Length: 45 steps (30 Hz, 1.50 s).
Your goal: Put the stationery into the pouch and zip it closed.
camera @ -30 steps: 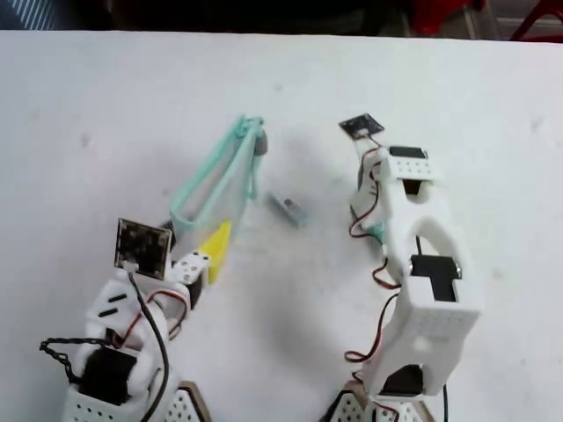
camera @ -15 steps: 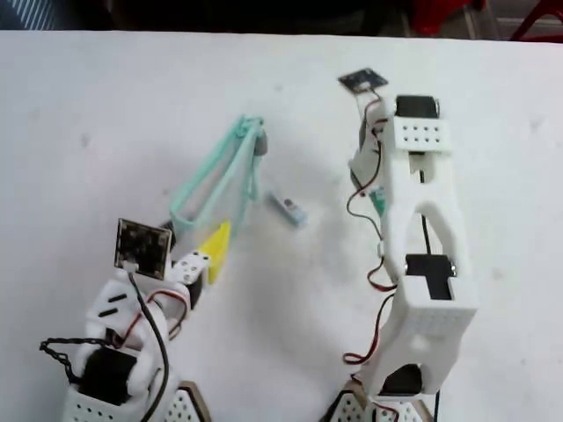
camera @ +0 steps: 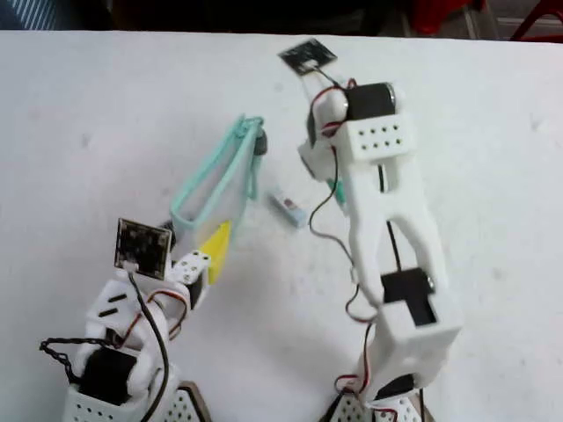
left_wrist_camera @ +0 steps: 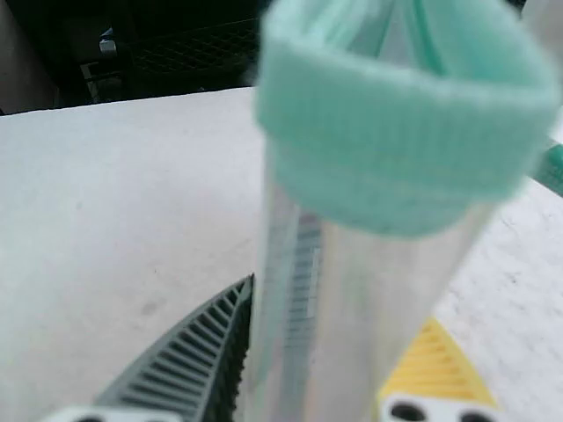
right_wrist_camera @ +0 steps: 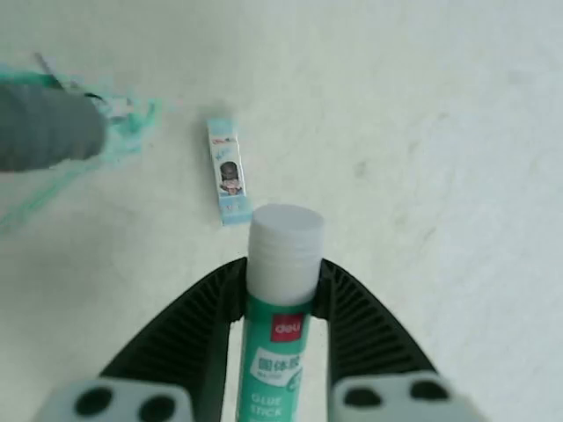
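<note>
The clear pouch (camera: 220,180) with teal trim lies slanted left of the table's middle, its mouth gaping. My left gripper (camera: 208,252) is shut on its near end; up close, the pouch (left_wrist_camera: 369,237) stands pinched between the grey and yellow fingers of this gripper (left_wrist_camera: 339,308). My right gripper (right_wrist_camera: 281,272) is shut on a green-and-white glue stick (right_wrist_camera: 280,264), white cap pointing outward. From above, the right gripper (camera: 327,180) hangs just right of the pouch's far end. A small pale-blue eraser (camera: 288,207) lies on the table between pouch and right arm, also seen as the eraser (right_wrist_camera: 227,171).
A dark grey piece (camera: 260,144) sits at the pouch's far end, near the teal zipper tail (right_wrist_camera: 123,119). The white table (camera: 106,105) stretches open to the left and far side. Both arm bases stand at the near edge.
The right arm has swung farther out and to the left with the glue stick, ending close to the pouch's far end. The left arm, pouch and eraser kept still.
</note>
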{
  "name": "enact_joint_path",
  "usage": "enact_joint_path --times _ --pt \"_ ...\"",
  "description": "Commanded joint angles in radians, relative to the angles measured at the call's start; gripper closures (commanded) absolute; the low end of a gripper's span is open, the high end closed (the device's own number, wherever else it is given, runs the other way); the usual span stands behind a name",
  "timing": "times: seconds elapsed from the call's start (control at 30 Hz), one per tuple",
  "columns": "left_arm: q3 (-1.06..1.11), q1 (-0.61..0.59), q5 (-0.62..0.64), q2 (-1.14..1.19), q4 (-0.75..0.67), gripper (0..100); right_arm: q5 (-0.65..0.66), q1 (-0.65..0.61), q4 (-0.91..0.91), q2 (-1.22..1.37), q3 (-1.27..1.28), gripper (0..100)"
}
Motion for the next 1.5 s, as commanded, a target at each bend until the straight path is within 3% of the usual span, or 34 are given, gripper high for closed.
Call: enact_joint_path --times 0.0,0.23,0.6,0.9,1.03,1.33,1.47 --pt "-0.011 0.012 -0.011 0.005 0.003 78 -0.009 -0.042 0.028 -0.173 -0.044 98.1" --pt "-0.011 0.012 -0.011 0.005 0.003 78 -0.147 -0.081 0.021 -0.46 0.058 98.1" --pt "-0.011 0.012 -0.011 0.005 0.003 78 -0.149 -0.288 -0.117 -0.763 0.126 98.1" --pt "-0.011 0.012 -0.011 0.005 0.003 78 -0.149 -0.303 -0.104 -0.865 0.133 98.1" --pt "-0.011 0.012 -0.011 0.005 0.003 78 -0.147 -0.305 -0.111 -0.952 0.252 98.1" --pt "-0.009 0.012 -0.011 0.005 0.003 78 -0.058 -0.308 -0.498 -1.184 0.559 98.1" --pt "-0.009 0.05 -0.012 0.005 0.006 78 -0.058 -0.415 -0.696 -1.205 0.606 98.1"
